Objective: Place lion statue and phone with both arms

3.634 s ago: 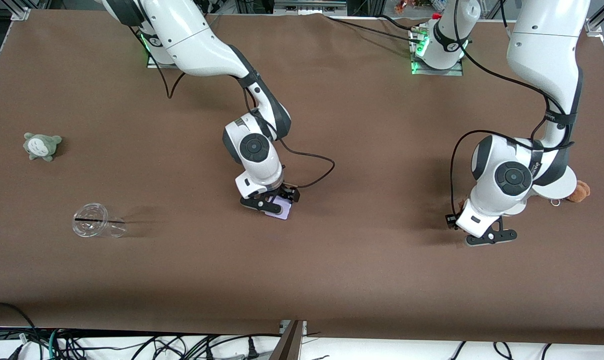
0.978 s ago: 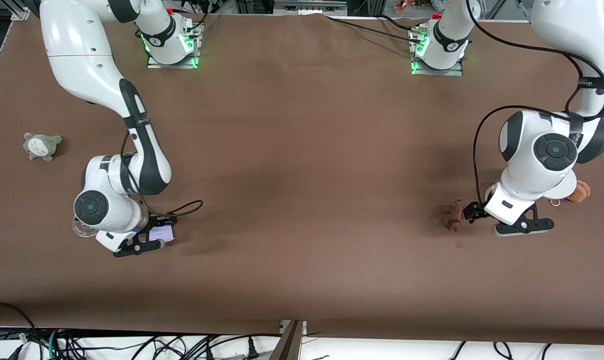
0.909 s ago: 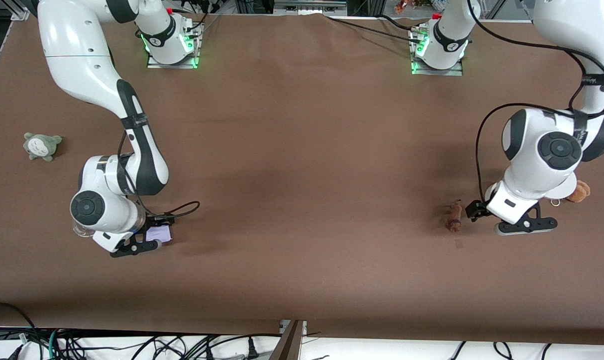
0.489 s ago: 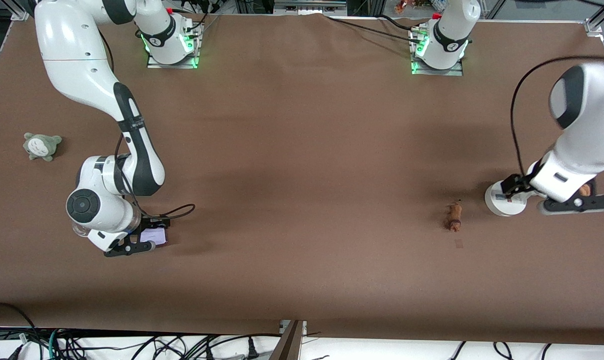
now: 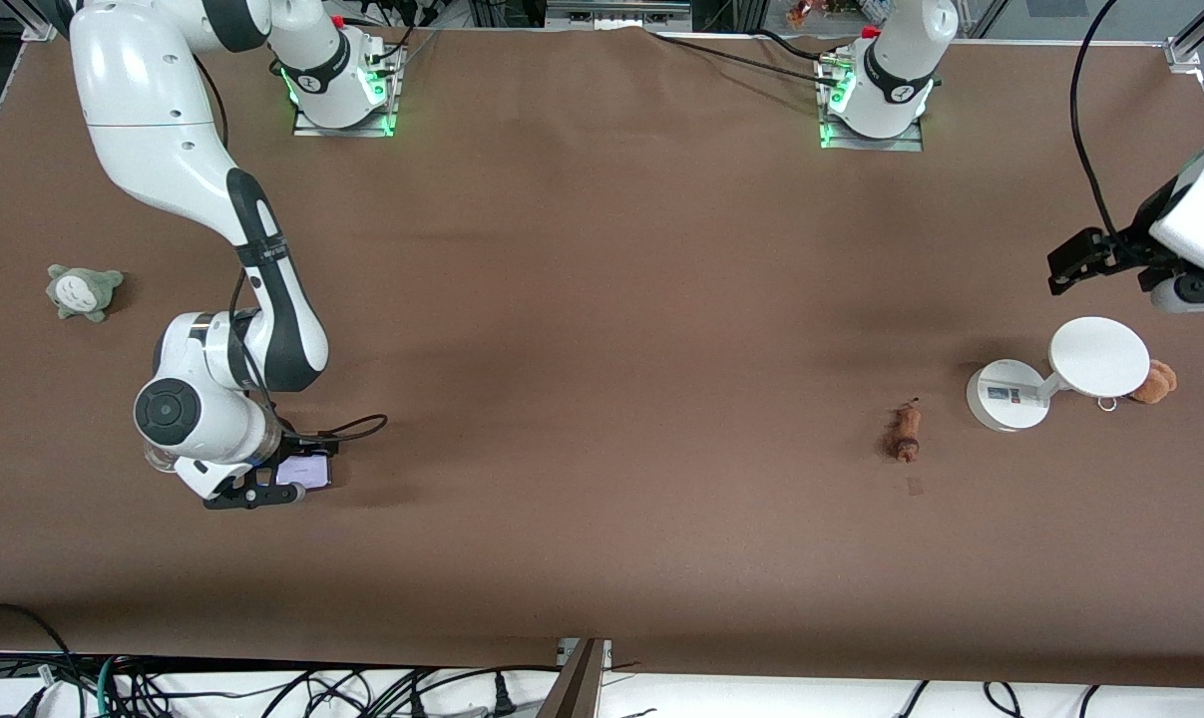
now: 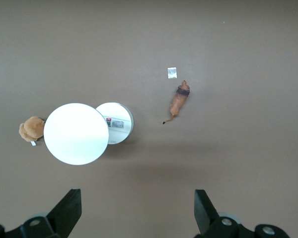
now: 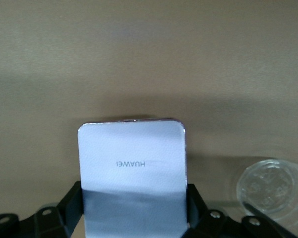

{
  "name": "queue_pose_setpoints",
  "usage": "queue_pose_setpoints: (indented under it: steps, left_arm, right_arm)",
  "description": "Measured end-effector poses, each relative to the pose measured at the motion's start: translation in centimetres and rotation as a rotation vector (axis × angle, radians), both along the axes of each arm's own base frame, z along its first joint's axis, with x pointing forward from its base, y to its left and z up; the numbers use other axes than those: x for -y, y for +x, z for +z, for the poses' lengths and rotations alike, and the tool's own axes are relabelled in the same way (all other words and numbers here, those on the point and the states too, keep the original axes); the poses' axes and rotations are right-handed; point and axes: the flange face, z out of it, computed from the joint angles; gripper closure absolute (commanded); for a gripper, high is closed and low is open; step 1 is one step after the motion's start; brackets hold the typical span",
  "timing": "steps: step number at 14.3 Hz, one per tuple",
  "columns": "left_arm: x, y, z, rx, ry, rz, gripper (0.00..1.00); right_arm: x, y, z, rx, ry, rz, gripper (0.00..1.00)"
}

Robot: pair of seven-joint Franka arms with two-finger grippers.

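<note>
Brown counter point(image 5: 611, 299) under my rig, pale lavender phone point(image 7: 133, 163) marked HUAWEI clamped in right end effector point(image 5: 262, 487) beside a half-hidden clear cup point(image 7: 271, 186), orange-brown lion statue point(image 5: 905, 432) lying near white stand point(image 5: 1055, 374), left end effector point(image 6: 138, 212) spread apart above.

lion statue point(image 5: 905, 432) beside the stand point(image 5: 1057, 376), phone point(image 5: 302, 471) toward the right arm's end

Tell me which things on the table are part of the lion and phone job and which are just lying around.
Part of the job:
lion statue, lying on the table
phone, between the right gripper fingers
left gripper, open, up above the white stand

Just lying about:
white stand
tan plush
grey-green plush
clear cup
</note>
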Motion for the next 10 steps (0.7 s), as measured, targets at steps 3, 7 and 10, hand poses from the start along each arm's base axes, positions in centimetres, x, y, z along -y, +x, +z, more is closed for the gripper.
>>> queue_pose_setpoints:
  steps: [3, 7, 10]
  left_arm:
    - [0.1, 0.0, -0.4, -0.01, -0.006, -0.001, 0.0]
    - [0.3, 0.1, -0.9, -0.017, -0.013, -0.002, 0.0]
    - [0.4, 0.1, -0.8, -0.016, -0.014, -0.004, 0.0]
  right_arm:
    - [1.1, 0.1, -0.8, 0.004, -0.002, -0.015, 0.49]
    - [1.3, 0.1, -1.4, 0.009, -0.002, -0.018, 0.0]
    - [0.1, 0.7, 0.5, 0.041, 0.006, -0.002, 0.0]
